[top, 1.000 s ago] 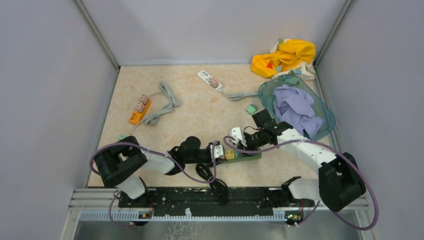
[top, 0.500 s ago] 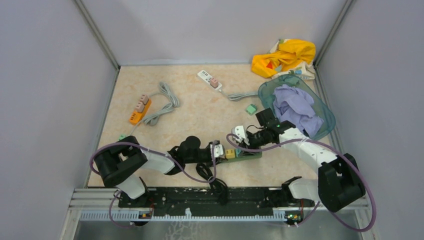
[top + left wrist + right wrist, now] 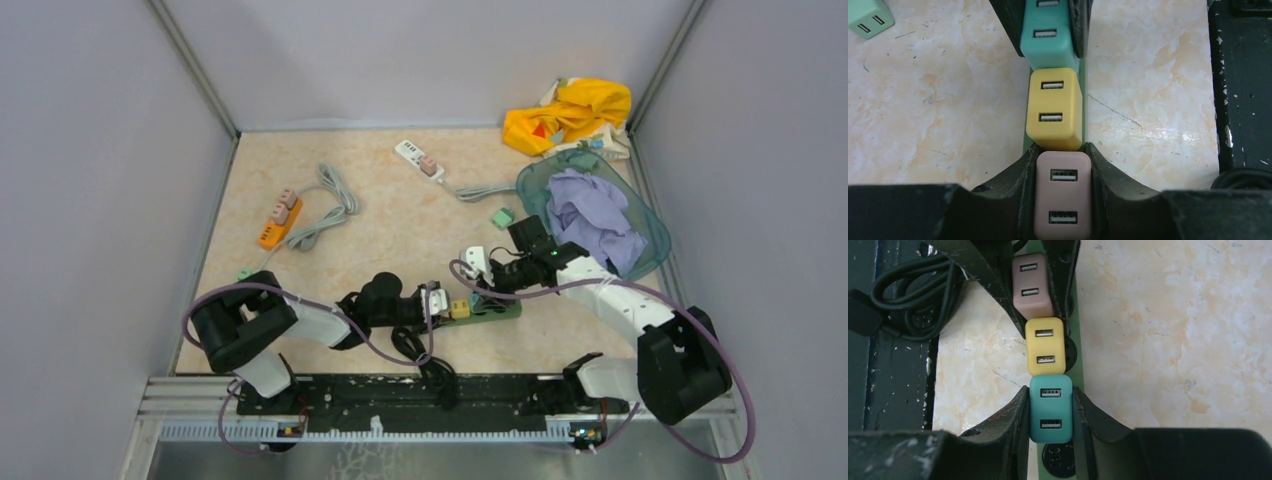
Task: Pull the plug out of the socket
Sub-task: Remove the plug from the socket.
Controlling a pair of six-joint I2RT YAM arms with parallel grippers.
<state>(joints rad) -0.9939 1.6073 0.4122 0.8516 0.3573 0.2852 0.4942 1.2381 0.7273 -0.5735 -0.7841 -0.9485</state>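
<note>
Readable text: none is showing in any view.
Pink plug (image 3: 1063, 200), yellow plug (image 3: 1054, 107), teal plug (image 3: 1050, 407): their faces are showing only USB slots, no letters.
Dark round part (image 3: 1055, 462) on the green power strip (image 3: 1079, 370), just near of the teal plug: faint raised marks are showing, too blurred for reading.

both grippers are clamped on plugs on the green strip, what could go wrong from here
1. The left gripper grips the pink plug and the right gripper grips the teal plug. Neither grips the green power strip itself, so a pull may lift the strip instead.
2. The yellow plug touches both gripped plugs and could get dragged or tilted.
</note>
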